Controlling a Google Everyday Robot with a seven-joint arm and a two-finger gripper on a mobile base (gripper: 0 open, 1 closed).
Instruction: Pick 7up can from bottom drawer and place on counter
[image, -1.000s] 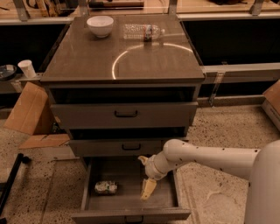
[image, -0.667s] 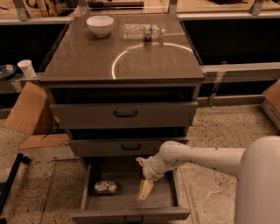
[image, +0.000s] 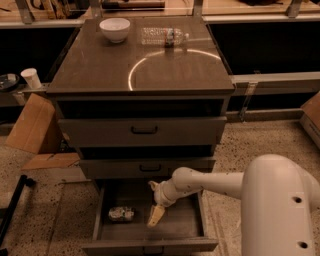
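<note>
one arm: white arm (image: 210, 182) reaches in from the right, over the open bottom drawer (image: 186, 227).
gripper position: gripper (image: 155, 204) hangs inside the drawer, about mid-width, wrist bent downward.
finger state: the two pale fingers stand spread apart, one up near the drawer's far edge, one (image: 155, 216) pointing down at the drawer floor; nothing sits between them.
can position: can (image: 121, 214) lies on its side on the drawer floor, left half, near the left wall.
change, gripper: over the last second it has slid leftward across the drawer, closing on the can; it has also come lower.
change, can: none; it rests in the same spot as a second ago.
gap: lower finger is now just beside the can's right end, not touching.
meaning for task: the approach is nearly done; the grasp has not begun, and lifting and placing are still to come.
next move, judged: carry on a little further left and lower, so the fingers straddle the can before closing.
risk, judged: a can lying on its side may roll if nudged.
counter: counter (image: 150, 70) holds a white bowl (image: 114, 29) and a clear bottle (image: 162, 36) at the far edge; the near part is open for the placement.
</note>
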